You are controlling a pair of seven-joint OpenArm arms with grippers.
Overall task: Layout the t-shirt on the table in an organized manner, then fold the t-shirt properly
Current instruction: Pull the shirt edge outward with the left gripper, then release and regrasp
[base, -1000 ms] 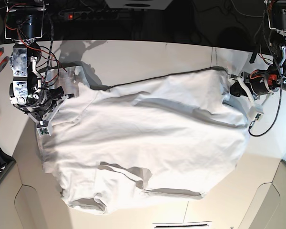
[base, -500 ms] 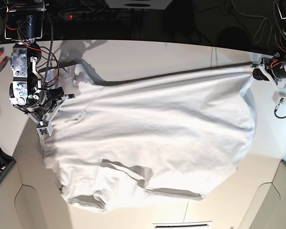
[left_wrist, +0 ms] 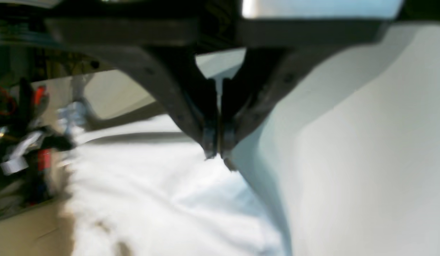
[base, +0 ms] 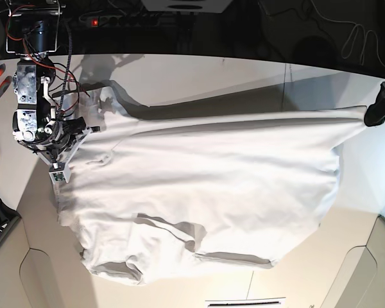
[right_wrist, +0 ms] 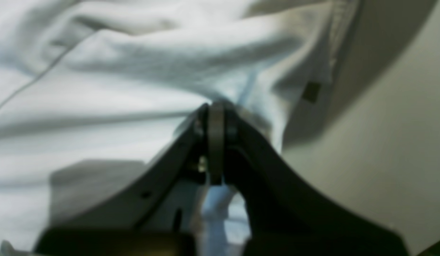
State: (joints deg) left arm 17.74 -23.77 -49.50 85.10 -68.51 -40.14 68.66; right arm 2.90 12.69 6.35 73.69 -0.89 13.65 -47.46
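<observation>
**T-shirt stretched between two pinching claws**

In the base view, the t-shirt lay spread across the table, its upper edge pulled into a taut, nearly straight line from one side to the other. The right claw sat at the shirt's edge on that view's left. The left claw showed only partly at the right border, where the cloth narrowed to a stretched point at its tip. The lower part of the shirt lay rumpled, with folds near the table's front edge.

In the left wrist view, blurred, the left claw was pressed together, its tips pinching the t-shirt, which fell away white below.

In the right wrist view, the right claw was likewise pressed together on bunched fabric of the t-shirt, with bare table beside it.
</observation>
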